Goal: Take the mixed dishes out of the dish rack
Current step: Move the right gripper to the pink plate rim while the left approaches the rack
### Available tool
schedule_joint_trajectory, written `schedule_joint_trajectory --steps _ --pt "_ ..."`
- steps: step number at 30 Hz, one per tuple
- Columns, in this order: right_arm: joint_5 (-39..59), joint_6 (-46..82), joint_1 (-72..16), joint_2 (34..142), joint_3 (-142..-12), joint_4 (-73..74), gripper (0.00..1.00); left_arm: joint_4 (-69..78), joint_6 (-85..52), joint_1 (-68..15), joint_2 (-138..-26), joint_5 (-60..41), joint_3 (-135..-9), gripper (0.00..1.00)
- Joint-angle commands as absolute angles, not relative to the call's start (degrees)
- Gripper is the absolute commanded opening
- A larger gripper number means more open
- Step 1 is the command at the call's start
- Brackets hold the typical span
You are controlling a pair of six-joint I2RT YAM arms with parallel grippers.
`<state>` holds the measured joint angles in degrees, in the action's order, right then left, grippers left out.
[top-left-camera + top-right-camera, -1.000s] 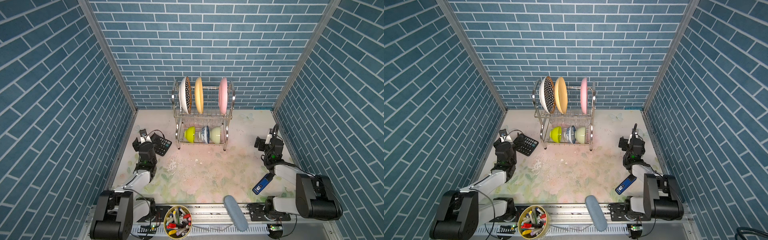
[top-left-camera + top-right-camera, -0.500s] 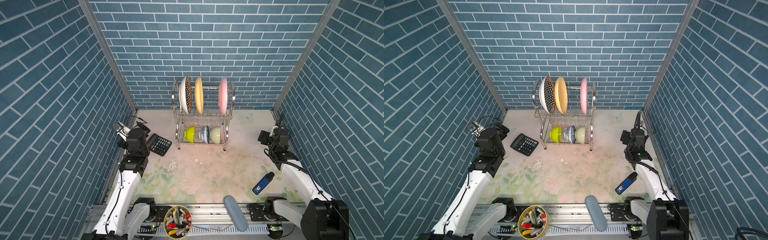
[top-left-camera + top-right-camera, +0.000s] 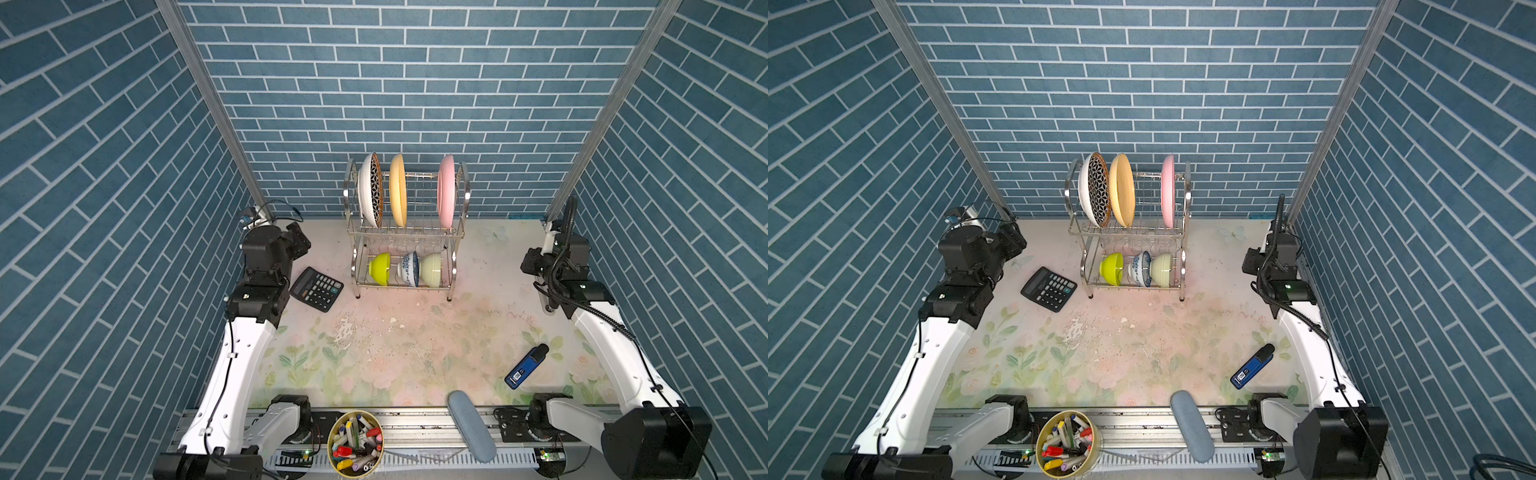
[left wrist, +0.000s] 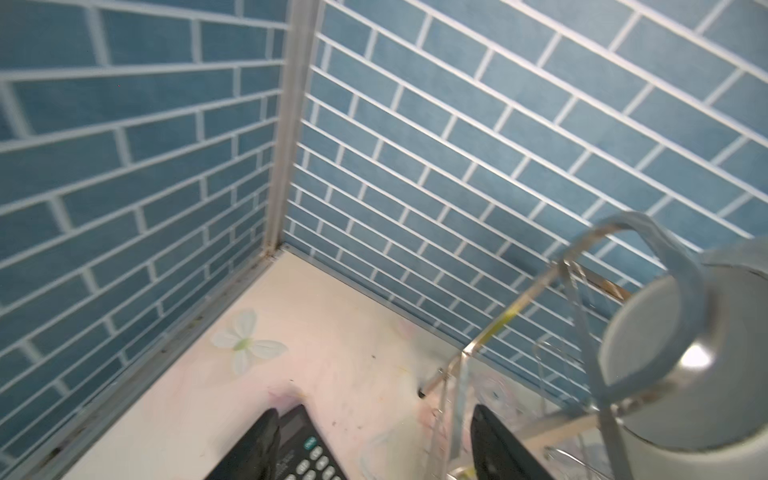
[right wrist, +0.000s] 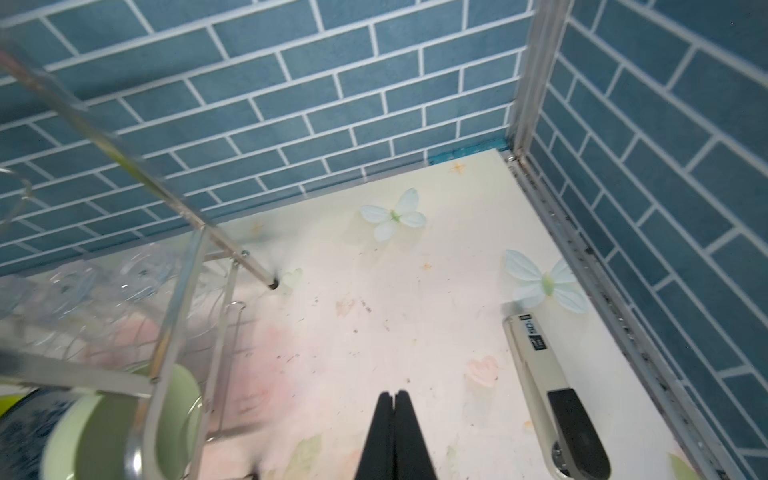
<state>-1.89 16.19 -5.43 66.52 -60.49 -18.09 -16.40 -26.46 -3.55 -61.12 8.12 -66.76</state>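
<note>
Holding 3 plates [image 3: 398, 189] and 3 bowls [image 3: 409, 269], the dish rack [image 3: 466, 195] remains unemptied; beside it, left gripper [image 4: 374, 411] gapes empty, right gripper [image 5: 394, 392] is clenched on nothing.

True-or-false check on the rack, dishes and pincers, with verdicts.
1. The patterned plate, yellow plate and pink plate stand in the rack's upper tier. True.
2. The pink plate touches the yellow plate. False: a gap separates them.
3. The right pincer is shut, holding nothing. True.
4. The calculator lies inside the rack. False: it lies on the table beside it.
5. The lime bowl sits on the table. False: it is in the lower tier.
</note>
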Motion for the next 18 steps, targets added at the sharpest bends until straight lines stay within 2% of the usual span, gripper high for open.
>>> schedule_joint_trajectory --steps 1,6,9,18 --pt "7.1 17.1 -6.4 69.3 -68.6 -23.5 0.00 -17.3 -23.1 -3.3 -64.5 -5.4 -70.2 0.70" --pt "9.0 16.6 -10.0 73.3 -78.9 -27.6 0.00 -13.7 -22.4 -3.3 -69.4 -15.6 -73.7 0.69" --pt "9.3 15.4 -12.5 75.5 -85.0 -30.4 0.13 -11.9 -23.1 -3.4 -72.0 -20.1 -75.4 0.73" --pt "12.1 14.6 -17.5 83.0 -97.2 -34.5 0.27 -10.1 -22.7 -4.3 -74.6 -26.3 -79.7 0.74"
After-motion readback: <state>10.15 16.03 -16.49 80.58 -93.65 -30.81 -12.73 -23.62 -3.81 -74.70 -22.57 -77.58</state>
